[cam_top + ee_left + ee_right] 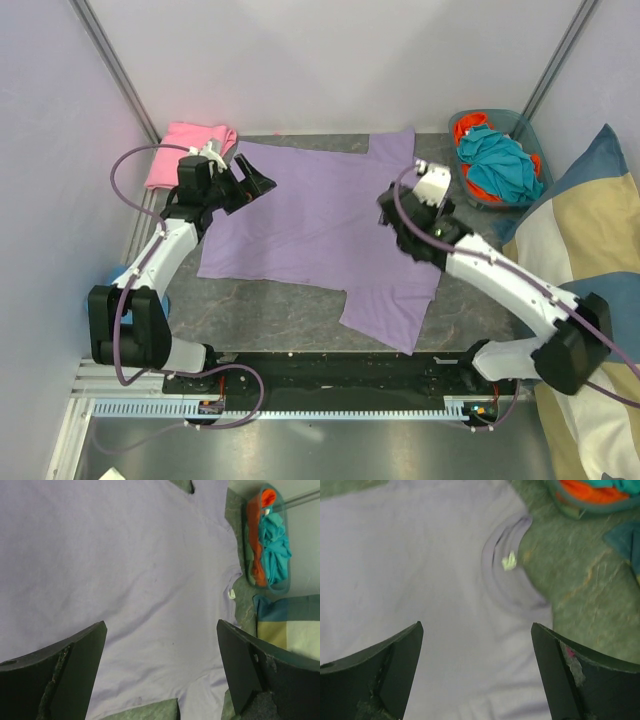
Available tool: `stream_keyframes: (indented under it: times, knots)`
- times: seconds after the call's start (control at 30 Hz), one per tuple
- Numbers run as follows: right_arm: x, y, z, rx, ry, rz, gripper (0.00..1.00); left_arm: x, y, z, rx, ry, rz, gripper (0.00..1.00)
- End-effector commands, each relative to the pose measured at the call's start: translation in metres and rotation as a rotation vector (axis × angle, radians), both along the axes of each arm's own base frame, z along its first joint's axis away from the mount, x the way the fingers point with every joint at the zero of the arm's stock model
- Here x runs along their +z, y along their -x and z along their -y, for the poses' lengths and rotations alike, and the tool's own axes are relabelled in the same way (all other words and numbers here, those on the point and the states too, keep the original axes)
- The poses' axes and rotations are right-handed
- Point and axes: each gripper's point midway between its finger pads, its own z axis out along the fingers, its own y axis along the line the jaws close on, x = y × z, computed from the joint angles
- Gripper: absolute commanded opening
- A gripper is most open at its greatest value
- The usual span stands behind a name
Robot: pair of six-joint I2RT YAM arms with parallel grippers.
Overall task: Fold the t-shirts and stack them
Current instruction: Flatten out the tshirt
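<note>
Grey mottled table — pale walls | lavender t-shirt flat | left end effector, right end effector gaping, empty

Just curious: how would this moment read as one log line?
lavender t-shirt: spread flat, unfolded | pink t-shirt: folded, far-left corner | left fingers: open, over shirt | right fingers: open, over collar

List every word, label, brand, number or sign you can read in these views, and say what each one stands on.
No text can be read in any of the three views.
The small pale tag at the collar of the spread-out light purple cloth t-shirt: too small and blurred to tell whether anything is printed on it.
Nothing else in view shows legible lettering or numbers.
</note>
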Motion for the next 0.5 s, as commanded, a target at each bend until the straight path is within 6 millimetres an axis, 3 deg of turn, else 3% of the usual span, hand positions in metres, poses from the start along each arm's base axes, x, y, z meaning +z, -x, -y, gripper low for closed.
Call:
stream_keyframes:
  times: [0.0,0.03,0.07,0.1,0.13,0.17,0.2,0.23,0.27,0.3,0.33,0.37,0.43,0.47]
  knots:
    - [0.012,-0.094,0.007,0.096,-0.036,0.003,0.98,-0.003,0.018,0.001,-0.032,-0.037,0.019,1.00]
    - [0.007,-0.106,0.007,0.108,-0.031,-0.019,0.98,-0.011,0.022,0.002,-0.035,-0.041,0.002,1.00]
    - [0.016,-0.122,0.004,0.123,-0.036,-0.006,0.98,-0.011,0.024,0.002,-0.038,-0.047,0.006,1.00]
    - [-0.008,-0.137,0.001,0.160,-0.008,-0.071,0.98,-0.016,0.027,0.004,-0.041,-0.056,-0.002,1.00]
    - [-0.014,-0.146,0.000,0.161,0.005,-0.085,0.98,-0.022,0.029,0.004,-0.042,-0.061,-0.014,1.00]
    - [-0.005,-0.159,-0.002,0.163,0.006,-0.064,0.98,-0.024,0.030,0.004,-0.041,-0.063,-0.019,1.00]
    - [-0.025,-0.171,0.000,0.167,0.021,-0.104,0.98,-0.026,0.032,0.006,-0.047,-0.066,-0.024,1.00]
    - [-0.029,-0.180,0.000,0.174,0.013,-0.113,0.98,-0.026,0.033,0.007,-0.050,-0.066,-0.027,1.00]
    - [-0.018,-0.195,-0.002,0.181,-0.007,-0.089,0.98,-0.028,0.033,0.007,-0.051,-0.068,-0.030,1.00]
    - [-0.036,-0.207,0.007,0.166,-0.012,-0.121,0.98,-0.027,0.034,0.007,-0.053,-0.072,-0.030,1.00]
    - [-0.040,-0.215,0.007,0.178,-0.030,-0.128,0.98,-0.025,0.034,0.007,-0.054,-0.074,-0.027,1.00]
    - [-0.028,-0.229,0.009,0.170,-0.040,-0.098,0.98,-0.024,0.034,0.007,-0.059,-0.082,-0.023,1.00]
    - [-0.046,-0.246,0.025,0.148,-0.031,-0.134,0.98,-0.023,0.034,0.005,-0.059,-0.091,-0.028,1.00]
    - [-0.036,-0.257,0.027,0.147,-0.045,-0.110,0.98,-0.023,0.034,0.005,-0.064,-0.096,-0.024,1.00]
